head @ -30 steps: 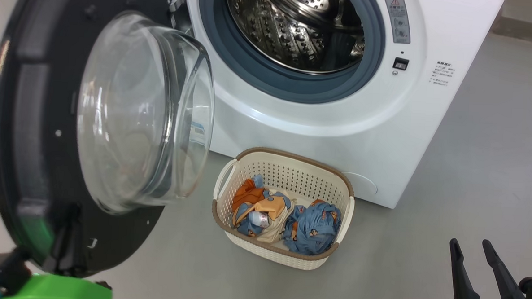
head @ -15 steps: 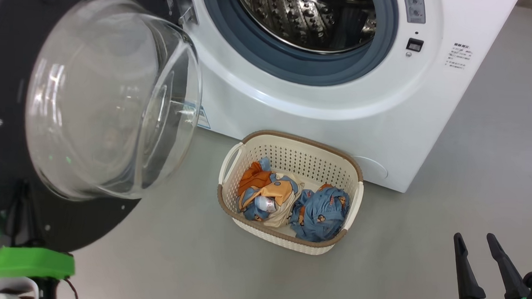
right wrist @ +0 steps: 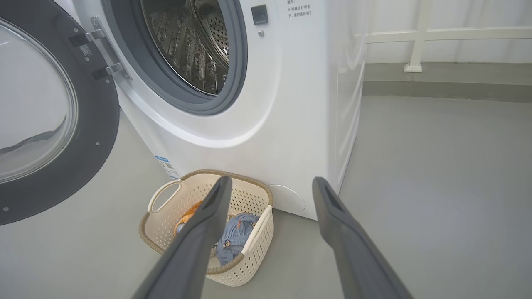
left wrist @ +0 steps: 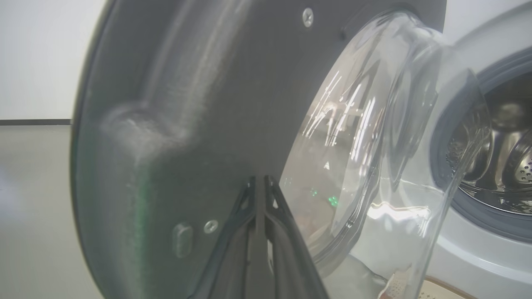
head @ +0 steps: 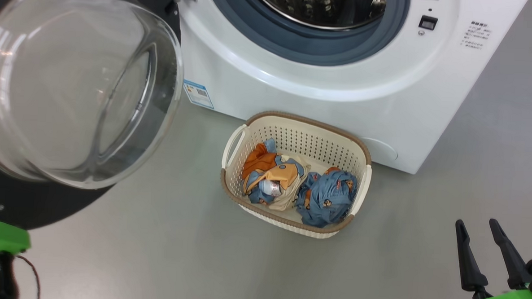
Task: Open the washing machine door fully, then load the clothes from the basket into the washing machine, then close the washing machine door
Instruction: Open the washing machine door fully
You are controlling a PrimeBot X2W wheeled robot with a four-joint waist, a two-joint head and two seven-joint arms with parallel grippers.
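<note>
The washing machine [head: 340, 103] stands with its steel drum [right wrist: 195, 45] exposed. The washing machine door [head: 71, 82] hangs swung out at the left, its clear glass bulge facing me and its black rim [right wrist: 95, 124] around it. My left gripper [left wrist: 258, 182] is shut, and its tips rest against the door's dark inner face beside the glass. The cream basket [head: 303, 119] sits on the floor against the machine's front and holds the clothes [head: 326, 197], blue and orange bundles. My right gripper [head: 476, 222] hovers open and empty at the lower right, apart from the basket [right wrist: 249, 182].
Grey floor [head: 153, 252] stretches in front of and to the right of the machine. A blue label sticker [head: 198, 94] shows at the machine's lower corner. A white railing [right wrist: 415, 41] and a wall run behind, on the right.
The head camera has shifted, moving the whole picture. The door has swung further out to the left from the opening, uncovering the label sticker. The right gripper stays open.
</note>
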